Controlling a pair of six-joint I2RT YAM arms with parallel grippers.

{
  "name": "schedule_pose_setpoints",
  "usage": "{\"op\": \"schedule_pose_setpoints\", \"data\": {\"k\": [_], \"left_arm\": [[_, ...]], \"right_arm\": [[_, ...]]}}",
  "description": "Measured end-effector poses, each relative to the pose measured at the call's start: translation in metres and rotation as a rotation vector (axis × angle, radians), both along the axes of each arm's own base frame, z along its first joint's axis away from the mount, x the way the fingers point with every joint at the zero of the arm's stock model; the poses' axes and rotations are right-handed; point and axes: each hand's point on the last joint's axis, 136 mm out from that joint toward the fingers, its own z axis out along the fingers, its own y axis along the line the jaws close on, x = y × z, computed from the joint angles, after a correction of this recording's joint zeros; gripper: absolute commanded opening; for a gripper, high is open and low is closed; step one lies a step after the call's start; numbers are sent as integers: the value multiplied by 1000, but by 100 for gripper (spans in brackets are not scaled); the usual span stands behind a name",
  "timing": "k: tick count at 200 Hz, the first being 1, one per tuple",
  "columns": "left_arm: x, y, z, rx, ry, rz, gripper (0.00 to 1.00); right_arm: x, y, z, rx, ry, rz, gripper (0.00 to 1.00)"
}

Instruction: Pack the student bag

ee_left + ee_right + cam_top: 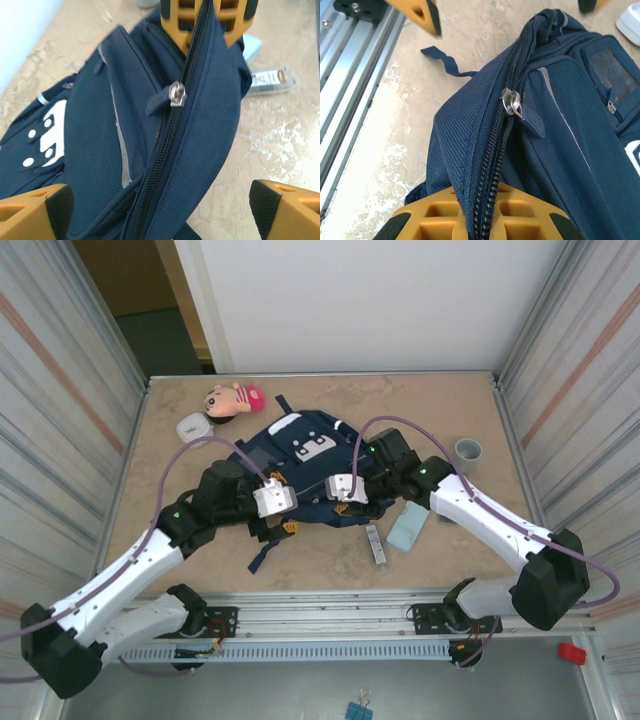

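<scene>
Top view: the student bag [305, 450] lies flat in the middle of the worktop [450, 560]. The left pincer [285, 515] and the right pincer [347, 502] are close together at its lower edge.

Left wrist view: the left pincer stands wide open and empty, with one finger at each side of the zip seam [165, 150]. The zip pull [176, 95] hangs at mid-frame. At the top of the frame the right pincer is closed on the seam.

Right wrist view: this clamp, at the bottom edge, holds the seam raised. I think the good move is to bring the open pincer to the pull, close on the tab only and not on the fabric, then draw along the seam against the right one's tension
</scene>
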Motion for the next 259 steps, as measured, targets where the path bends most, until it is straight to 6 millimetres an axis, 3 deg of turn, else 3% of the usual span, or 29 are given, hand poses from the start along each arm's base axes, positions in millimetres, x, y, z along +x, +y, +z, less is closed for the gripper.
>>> {"op": "schedule_pose_setpoints", "data": {"k": [17,45,58,68,75,98,117,128,153,198,231,259], "left_arm": [[6,-2,-12,27,7,-10,77],[15,-7,-27,44,25,-31,39],[14,-11,-28,32,24,-50,13],[13,-13,-26,16,11,-68,5],[12,-15,-24,1,-6,-77,3],[6,-18,-21,-32,-86,-91,0],[-3,-16,-33,5,-163,-110,0],[-6,-17,-42,43,-215,-125,0],[-7,-18,-54,134,-349,-146,0],[4,-22,-46,198,-580,-138,0],[5,-21,-40,230,-665,-139,0],[6,-17,-34,231,-700,-122,0]], "right_arm": [[-2,-1,2,-1,-4,18,0],[-2,-5,4,0,5,11,0],[0,-9,6,4,3,-4,0],[3,-12,8,10,1,-23,0],[4,-16,9,15,10,-45,4],[0,-20,10,32,96,-121,39],[-6,-21,17,56,203,-204,66],[-7,-22,21,71,299,-290,75],[-1,-22,25,79,525,-576,79],[-17,2,10,44,800,-869,77],[2,6,-7,43,938,-1126,73],[12,12,-9,59,981,-1264,70]]}}
